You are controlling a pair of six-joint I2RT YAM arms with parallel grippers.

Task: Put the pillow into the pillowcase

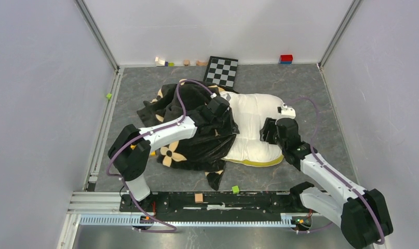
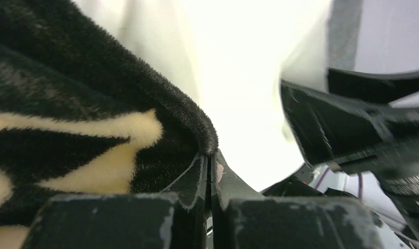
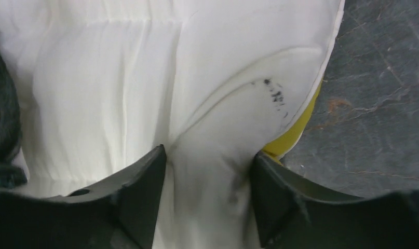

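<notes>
Half the pillow [image 1: 256, 127], at a guess, lies bare at centre right of the overhead view, its left end seemingly inside the pillowcase [image 1: 194, 142], whose hem the left gripper [image 2: 211, 158] pinches tight while the right gripper [image 3: 207, 155] opens over the bare pillow.

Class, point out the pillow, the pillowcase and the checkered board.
pillow [image 1: 253, 127], top view, its bare white top.
pillowcase [image 1: 207, 148], top view, black plush near a flower print.
checkered board [image 1: 221, 71], top view, its middle.

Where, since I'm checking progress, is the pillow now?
Top view: the pillow lies right of centre, its left end under the pillowcase, the right gripper at its right edge.
</notes>
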